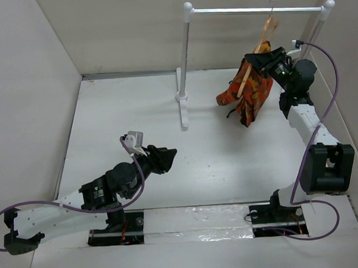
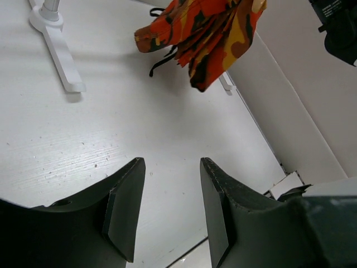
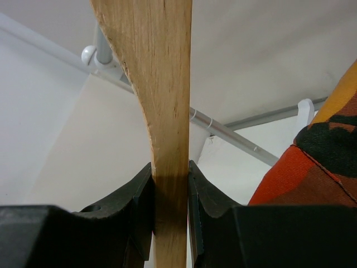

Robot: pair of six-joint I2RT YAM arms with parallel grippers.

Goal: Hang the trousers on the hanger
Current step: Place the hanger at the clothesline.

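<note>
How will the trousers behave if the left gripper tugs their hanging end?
Probably floppy: the trousers sag in loose folds off the hanger. Likely light, since the slim hanger carries them. A tug may slide them off, as they seem merely draped; the right gripper clamps only wood.

The hanger (image 3: 167,84) is cropped top and bottom.

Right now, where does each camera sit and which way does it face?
Top external: above and behind, looking down at the rack; left arm and right arm show.
Left wrist: well above the table, facing the trousers; open left end effector shows.
Right wrist: looks up along the hanger clamped in the right end effector.
All three show the trousers.
</note>
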